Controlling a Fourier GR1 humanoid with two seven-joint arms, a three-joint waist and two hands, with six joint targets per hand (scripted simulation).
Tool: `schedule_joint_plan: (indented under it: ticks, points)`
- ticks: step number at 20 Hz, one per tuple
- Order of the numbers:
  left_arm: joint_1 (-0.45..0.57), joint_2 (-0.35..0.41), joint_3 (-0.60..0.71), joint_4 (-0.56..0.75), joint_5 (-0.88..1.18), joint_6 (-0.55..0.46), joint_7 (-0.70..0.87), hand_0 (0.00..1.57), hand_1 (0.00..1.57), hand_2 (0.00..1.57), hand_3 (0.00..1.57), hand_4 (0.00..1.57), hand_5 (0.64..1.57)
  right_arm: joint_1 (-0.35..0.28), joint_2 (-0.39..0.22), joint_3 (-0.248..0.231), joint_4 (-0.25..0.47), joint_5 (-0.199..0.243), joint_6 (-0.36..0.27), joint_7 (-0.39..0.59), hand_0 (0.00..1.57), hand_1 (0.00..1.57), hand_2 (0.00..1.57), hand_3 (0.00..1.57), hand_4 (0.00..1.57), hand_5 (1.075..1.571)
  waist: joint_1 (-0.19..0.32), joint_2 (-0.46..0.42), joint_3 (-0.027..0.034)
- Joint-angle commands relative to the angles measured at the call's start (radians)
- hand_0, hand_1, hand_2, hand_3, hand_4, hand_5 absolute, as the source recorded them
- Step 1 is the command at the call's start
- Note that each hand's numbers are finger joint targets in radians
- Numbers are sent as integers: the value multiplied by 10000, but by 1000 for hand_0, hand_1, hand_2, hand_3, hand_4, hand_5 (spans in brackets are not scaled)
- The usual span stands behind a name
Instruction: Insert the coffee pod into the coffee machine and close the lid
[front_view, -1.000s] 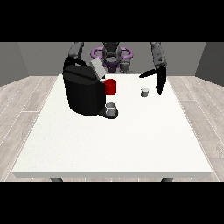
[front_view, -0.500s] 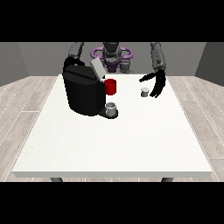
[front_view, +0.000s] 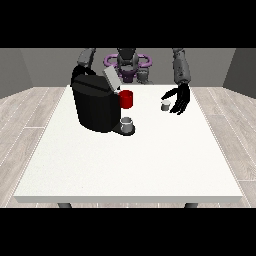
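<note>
— One hand (front_view: 179, 99) shows from the front, at the view's right, fingers spread wide and curved beside the small grey pod (front_view: 166, 105), which stands on the white table (front_view: 130, 160). I see no grip on it.

— And the coffee machine (front_view: 96, 105)?

— It stands well apart at the left, lid (front_view: 111, 79) tilted up, a red part (front_view: 126, 99) on its front and a grey cup (front_view: 127, 123) below. I can see only part of the other hand, behind it.

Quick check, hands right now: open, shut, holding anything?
Hand at the view's right: open, fingers spread beside the coffee pod, not holding it.
Hand at the view's left: partly hidden behind the coffee machine.
</note>
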Motion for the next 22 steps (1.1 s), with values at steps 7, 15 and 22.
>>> schedule_joint_plan:
  ticks: [7, 15, 22]
  points:
    - [-282, -447, 86, 867, -813, 1467, -754, 837, 837, 974, 737, 391, 1571, 486, 20, -150, 336, -223, 152, -523, 0, 0, 0, 0, 500, 1571, -52, -151, -14]
    - [-502, -41, -385, 1336, -1873, 1836, -862, 970, 970, 1054, 793, 319, 1571, -408, -315, -477, 369, -536, 183, 100, 0, 0, 0, 0, 426, 1571, 73, -31, -14]
    - [-1444, 36, -52, 1307, -1629, 1226, -1496, 1424, 1424, 1457, 1423, 564, 1571, -400, 22, -417, 585, -512, -97, -284, 0, 0, 0, 0, 429, 1571, -20, 74, -15]
